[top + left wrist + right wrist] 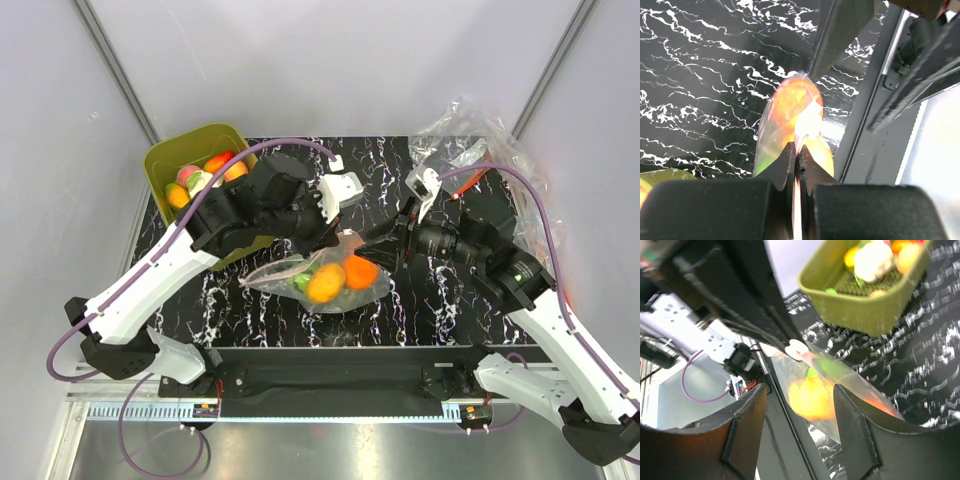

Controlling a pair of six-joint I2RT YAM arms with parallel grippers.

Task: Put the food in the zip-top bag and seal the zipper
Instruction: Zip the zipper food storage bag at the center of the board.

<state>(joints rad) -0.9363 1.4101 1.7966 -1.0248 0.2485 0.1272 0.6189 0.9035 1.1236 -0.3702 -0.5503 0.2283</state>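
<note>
Two oranges [325,283] plus green piece [300,283] inside bag [265,278], which hangs above counter [450,310] from left hand. Left hand [797,150] clenched on bag's top edge (pinkish zipper strip, seemingly). Right hand [800,395] released, jaws wide, just beside bag. More food [205,170] in tub [190,140]. Risk: single pinch slips or unsealed mouth sags, and fruit rolls out.

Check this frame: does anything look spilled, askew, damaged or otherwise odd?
Nothing looks spilled or damaged. One oddity: the left end effector is shut on the edge of the zip-top bag, yet several food pieces sit in the green tub. Clear bags lie crumpled at the far right corner.
</note>
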